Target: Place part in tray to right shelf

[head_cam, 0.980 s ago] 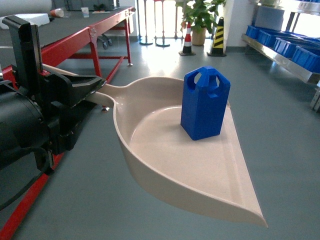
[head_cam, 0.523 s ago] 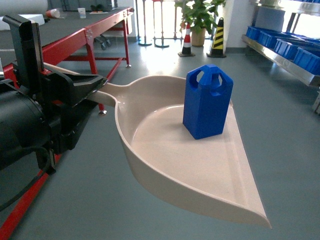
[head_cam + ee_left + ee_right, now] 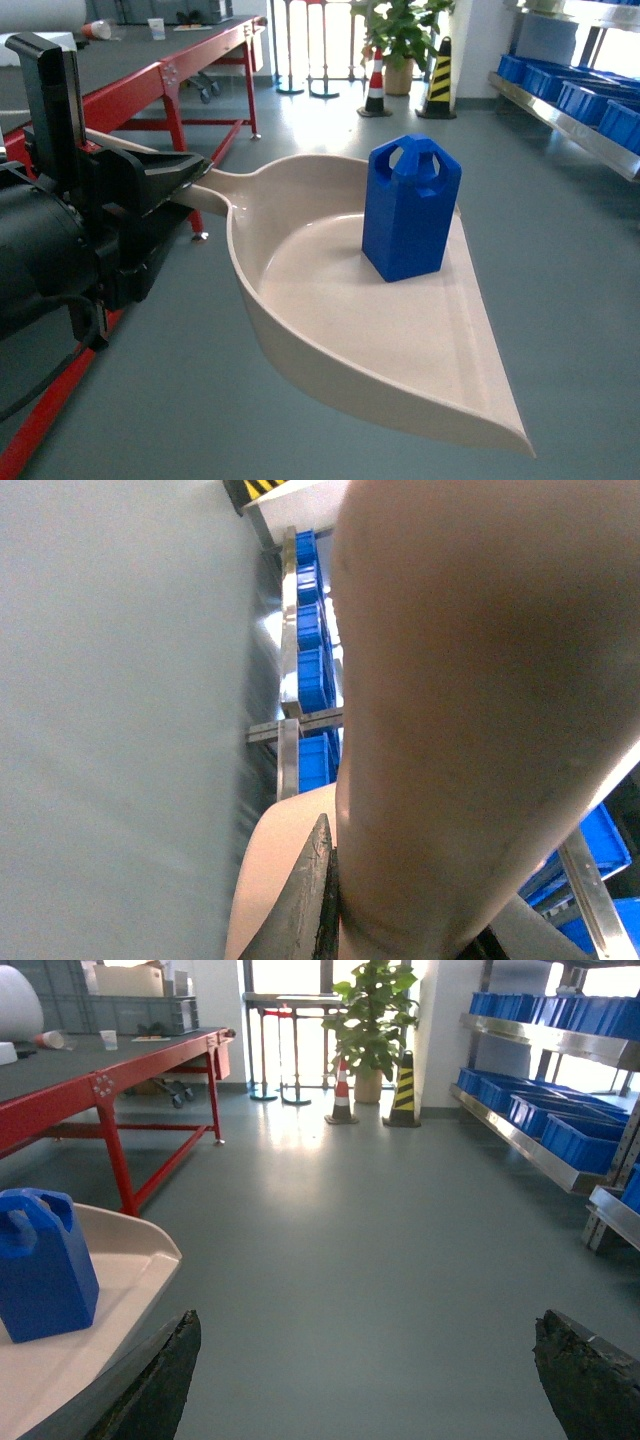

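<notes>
The part [image 3: 410,210], a small bright blue jerrycan-shaped block, stands upright in the beige tray [image 3: 300,350], toward its far right side. My left gripper [image 3: 185,180] is shut on the tray's stub handle and holds the tray level above the floor. In the left wrist view that handle [image 3: 470,680] fills much of the right half, with one dark finger [image 3: 315,900] pressed against it. My right gripper [image 3: 370,1360] is open and empty over the floor, with the part [image 3: 40,1265] and the tray [image 3: 120,1260] to its left. The right shelf [image 3: 570,110] carries blue crates along the right wall.
A red-framed table [image 3: 170,80] runs along the left. Two traffic cones [image 3: 375,85] [image 3: 437,75] and a potted plant [image 3: 400,30] stand at the back. Grey floor [image 3: 380,1240] stretches between the table and the steel shelf [image 3: 530,1140].
The tray and part stay put in the left gripper. The table leg and the shelf drift slightly in the head view, so the camera's view of the room has shifted a little.
</notes>
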Tool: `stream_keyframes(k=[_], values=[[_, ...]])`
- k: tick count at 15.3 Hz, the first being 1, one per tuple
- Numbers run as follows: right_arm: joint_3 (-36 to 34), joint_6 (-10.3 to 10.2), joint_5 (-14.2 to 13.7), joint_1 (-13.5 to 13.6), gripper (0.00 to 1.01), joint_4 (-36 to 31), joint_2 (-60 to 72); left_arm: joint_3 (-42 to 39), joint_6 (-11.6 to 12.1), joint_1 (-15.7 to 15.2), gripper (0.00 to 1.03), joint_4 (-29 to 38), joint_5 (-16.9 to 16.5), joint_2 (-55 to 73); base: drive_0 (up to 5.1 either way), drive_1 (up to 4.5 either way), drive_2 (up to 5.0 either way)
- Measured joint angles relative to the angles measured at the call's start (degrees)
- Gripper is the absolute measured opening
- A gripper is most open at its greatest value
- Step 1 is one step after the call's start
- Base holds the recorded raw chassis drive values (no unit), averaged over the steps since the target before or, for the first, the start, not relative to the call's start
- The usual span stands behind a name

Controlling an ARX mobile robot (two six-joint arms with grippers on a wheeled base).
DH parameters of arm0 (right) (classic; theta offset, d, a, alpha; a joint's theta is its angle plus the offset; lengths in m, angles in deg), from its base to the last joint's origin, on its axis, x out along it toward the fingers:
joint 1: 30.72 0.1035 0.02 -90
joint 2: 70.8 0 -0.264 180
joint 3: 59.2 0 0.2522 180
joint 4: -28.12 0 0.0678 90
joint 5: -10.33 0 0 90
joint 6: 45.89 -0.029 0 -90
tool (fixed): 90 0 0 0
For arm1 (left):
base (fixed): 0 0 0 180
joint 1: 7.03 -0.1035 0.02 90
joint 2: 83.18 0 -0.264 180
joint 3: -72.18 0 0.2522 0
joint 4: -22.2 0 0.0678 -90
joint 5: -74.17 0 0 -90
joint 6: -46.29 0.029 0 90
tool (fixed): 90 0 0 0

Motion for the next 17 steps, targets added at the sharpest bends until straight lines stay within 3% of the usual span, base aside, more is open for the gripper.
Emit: stream_keyframes(k=[17], values=[[0.0,0.0,0.0,0.0,0.98,0.0,0.0,0.0,0.0,0.1,0.17,0.1,0.0,0.0,-0.2,4.18,-4.5]])
